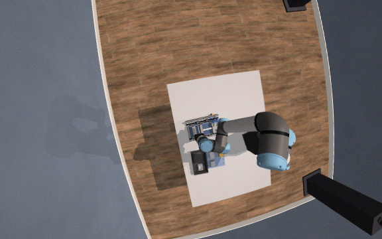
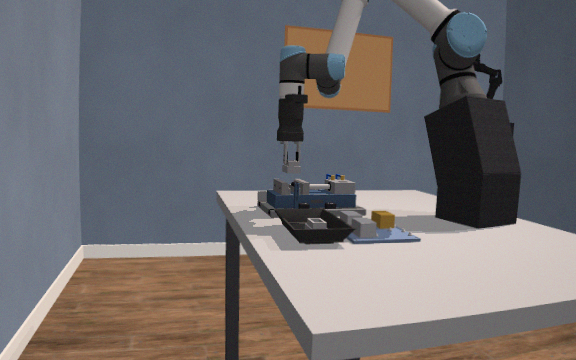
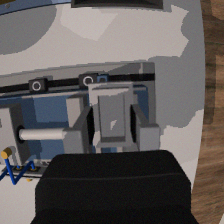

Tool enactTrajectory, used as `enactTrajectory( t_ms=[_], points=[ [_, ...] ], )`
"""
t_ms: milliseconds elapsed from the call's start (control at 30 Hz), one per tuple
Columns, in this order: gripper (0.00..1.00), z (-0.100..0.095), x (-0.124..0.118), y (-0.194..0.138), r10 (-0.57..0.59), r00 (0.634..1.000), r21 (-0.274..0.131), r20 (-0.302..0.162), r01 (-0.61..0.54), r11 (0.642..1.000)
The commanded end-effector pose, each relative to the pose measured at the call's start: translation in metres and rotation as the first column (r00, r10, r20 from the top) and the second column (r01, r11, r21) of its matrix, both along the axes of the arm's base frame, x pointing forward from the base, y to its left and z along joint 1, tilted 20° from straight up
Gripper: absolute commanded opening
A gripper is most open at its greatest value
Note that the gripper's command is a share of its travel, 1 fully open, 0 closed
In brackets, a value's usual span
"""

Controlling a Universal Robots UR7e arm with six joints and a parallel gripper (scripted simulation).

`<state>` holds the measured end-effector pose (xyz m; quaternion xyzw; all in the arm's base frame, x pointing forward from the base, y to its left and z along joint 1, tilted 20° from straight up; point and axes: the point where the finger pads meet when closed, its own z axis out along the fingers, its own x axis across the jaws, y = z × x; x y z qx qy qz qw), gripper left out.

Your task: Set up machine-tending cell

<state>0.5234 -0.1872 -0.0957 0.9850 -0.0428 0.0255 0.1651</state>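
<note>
My gripper hangs above the left end of the blue vise, clear of it. It is shut on a small grey metal part. In the wrist view the part sits between the fingers, with a darker recess in its top face, and the vise lies below. The black outfeed tray holds one grey finished part, pocket up. The blue infeed plate carries grey aluminium blanks and a brass blank. From above, the arm hides the gripper over the vise.
The vise, tray and infeed plate stand close together near the white table's left edge. The black robot pedestal stands at the back right. The vise's hoses are at its right end.
</note>
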Motion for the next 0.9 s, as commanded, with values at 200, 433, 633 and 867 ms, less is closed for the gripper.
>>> enactTrajectory(
  t_ms=[200,433,633,867],
  points=[
    [0.0,-0.025,0.024,0.074,-0.021,1.0,0.004,0.006,0.02,1.0],
    [0.0,-0.038,0.031,0.112,-0.03,0.999,0.004,0.01,0.03,1.0],
    [0.0,-0.051,0.036,0.151,-0.04,0.999,0.001,0.013,0.04,0.999],
    [0.0,-0.059,0.037,0.174,-0.046,0.999,-0.001,0.016,0.046,0.999]
  ],
)
